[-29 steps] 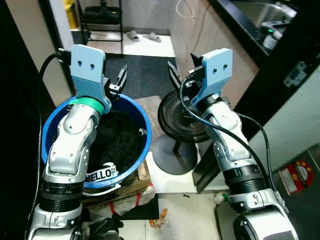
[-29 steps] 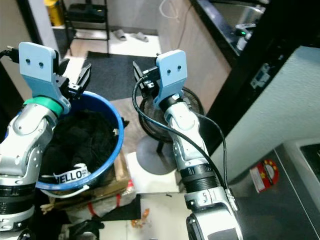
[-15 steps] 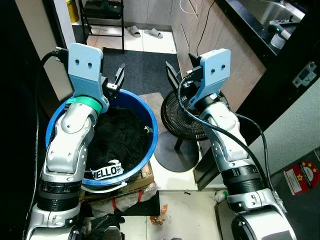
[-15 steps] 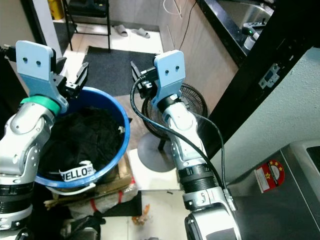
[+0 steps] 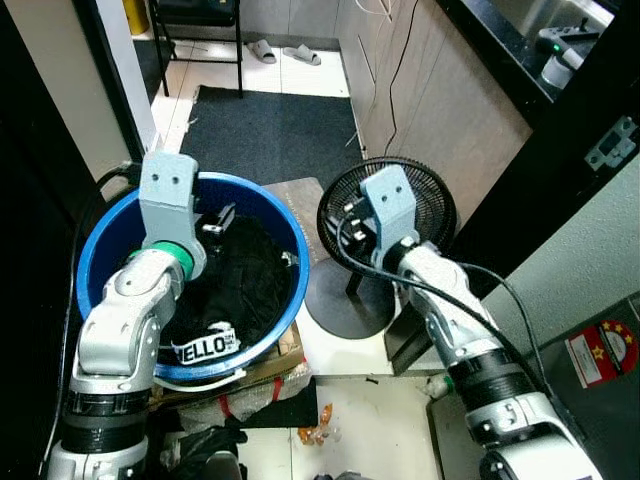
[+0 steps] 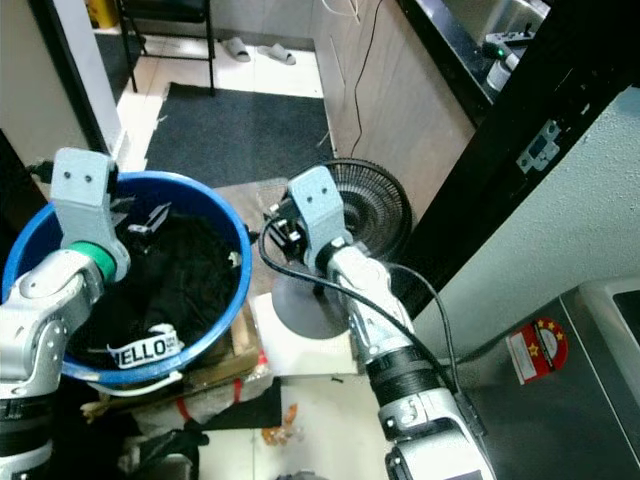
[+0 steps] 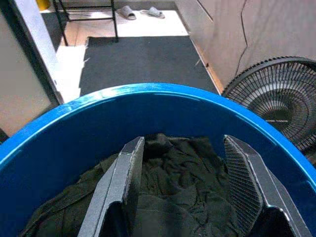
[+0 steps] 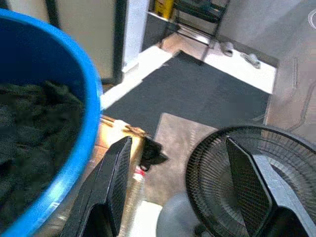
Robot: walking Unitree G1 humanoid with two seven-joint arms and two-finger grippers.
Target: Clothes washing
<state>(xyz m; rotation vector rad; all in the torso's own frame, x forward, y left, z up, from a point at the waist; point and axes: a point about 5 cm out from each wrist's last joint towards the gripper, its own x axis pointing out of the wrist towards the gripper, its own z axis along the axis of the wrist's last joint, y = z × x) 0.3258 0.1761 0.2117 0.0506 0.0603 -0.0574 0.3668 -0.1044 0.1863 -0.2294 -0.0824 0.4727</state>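
One round blue plastic tub (image 5: pixel 296 262) is sitting on a box, holding a heap of black clothes (image 7: pixel 168 197). The left gripper (image 7: pixel 190 182) is hanging inside its rim, fingers spread wide and gripping nothing. The right gripper (image 8: pixel 182 190) is hovering wide apart and empty beside one black round floor fan (image 5: pixel 425 200)

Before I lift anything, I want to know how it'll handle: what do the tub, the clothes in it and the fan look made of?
Tub: looks like smooth blue plastic, glossy on the rim. Clothes: soft dark fabric, crumpled and creased, with a printed white band. Fan: black wire grille, metal or plastic, can't tell.
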